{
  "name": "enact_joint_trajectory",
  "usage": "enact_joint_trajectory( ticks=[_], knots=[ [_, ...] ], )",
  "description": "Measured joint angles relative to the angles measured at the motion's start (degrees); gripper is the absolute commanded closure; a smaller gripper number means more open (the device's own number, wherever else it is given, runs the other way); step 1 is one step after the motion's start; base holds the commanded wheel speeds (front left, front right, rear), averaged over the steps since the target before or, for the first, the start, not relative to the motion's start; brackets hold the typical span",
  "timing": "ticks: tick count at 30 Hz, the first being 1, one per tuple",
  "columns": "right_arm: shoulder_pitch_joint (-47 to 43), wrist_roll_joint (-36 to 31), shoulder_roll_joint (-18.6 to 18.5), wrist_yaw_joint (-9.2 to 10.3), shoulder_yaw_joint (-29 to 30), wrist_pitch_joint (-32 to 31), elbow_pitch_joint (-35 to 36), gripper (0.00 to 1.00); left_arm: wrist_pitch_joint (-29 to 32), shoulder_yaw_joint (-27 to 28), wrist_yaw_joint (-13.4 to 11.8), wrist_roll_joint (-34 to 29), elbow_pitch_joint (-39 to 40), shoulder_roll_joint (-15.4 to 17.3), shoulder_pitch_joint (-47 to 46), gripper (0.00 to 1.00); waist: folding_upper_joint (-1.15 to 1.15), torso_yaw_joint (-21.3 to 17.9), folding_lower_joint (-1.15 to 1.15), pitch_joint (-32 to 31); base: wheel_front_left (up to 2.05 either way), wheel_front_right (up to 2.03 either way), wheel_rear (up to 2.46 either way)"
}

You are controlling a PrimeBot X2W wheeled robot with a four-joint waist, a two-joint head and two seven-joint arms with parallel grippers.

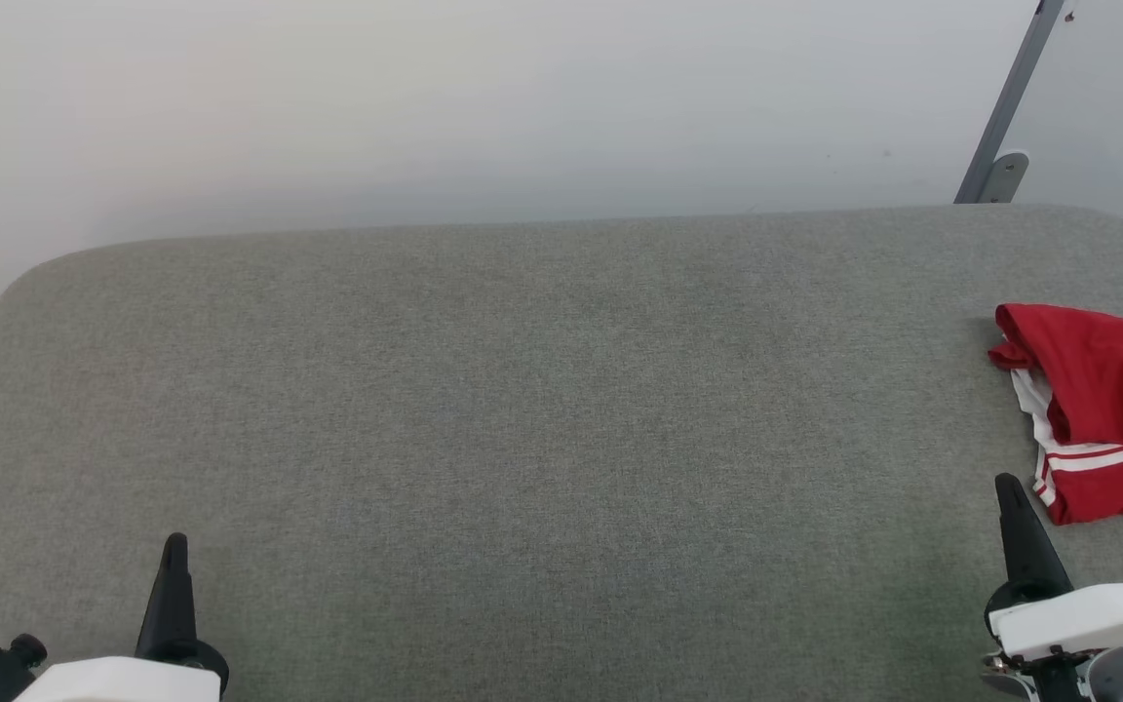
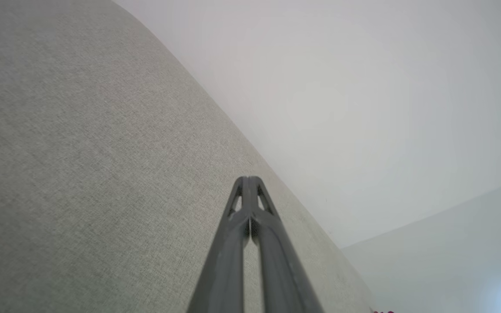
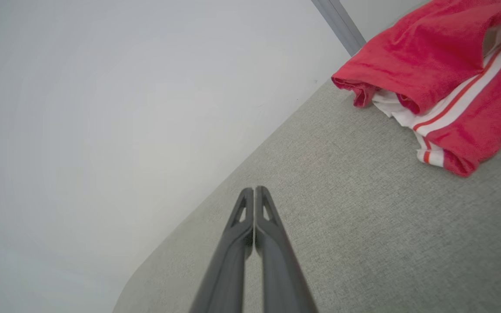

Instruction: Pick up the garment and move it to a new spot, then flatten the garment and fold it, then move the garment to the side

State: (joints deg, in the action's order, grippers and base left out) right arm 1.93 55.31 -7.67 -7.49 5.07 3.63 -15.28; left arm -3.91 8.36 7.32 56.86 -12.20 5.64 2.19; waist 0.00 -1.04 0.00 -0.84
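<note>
The garment [image 1: 1103,405] is a red jersey with white, red-striped trim, lying folded at the right edge of the grey padded table [image 1: 522,409], partly cut off by the frame. In the right wrist view the garment [image 3: 442,78] lies at the upper right; its number and lettering are hidden. My right gripper [image 1: 1010,487] sits at the lower right, just short of the garment's near corner, fingers shut together with nothing held [image 3: 254,189]. My left gripper [image 1: 176,541] rests at the lower left, far from the garment, also shut and holding nothing [image 2: 248,178].
A pale wall stands behind the table's rounded far edge. A grey metal post [image 1: 1005,117] with a bracket rises at the back right. The broad middle of the table surface lies between the two grippers.
</note>
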Motion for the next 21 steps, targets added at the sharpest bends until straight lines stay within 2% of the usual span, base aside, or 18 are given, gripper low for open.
enact_joint_trajectory(
  ticks=[21],
  knots=[
    [1.24, 11.73, 1.53, 0.0, 0.48, -3.27, 0.24, 1.0, 3.39, -0.62, 0.0, 11.22, -0.49, -0.8, -2.75, 1.0, 0.0, 0.26, 0.0, 0.26, 0.0, 0.0, 0.0]
  ],
)
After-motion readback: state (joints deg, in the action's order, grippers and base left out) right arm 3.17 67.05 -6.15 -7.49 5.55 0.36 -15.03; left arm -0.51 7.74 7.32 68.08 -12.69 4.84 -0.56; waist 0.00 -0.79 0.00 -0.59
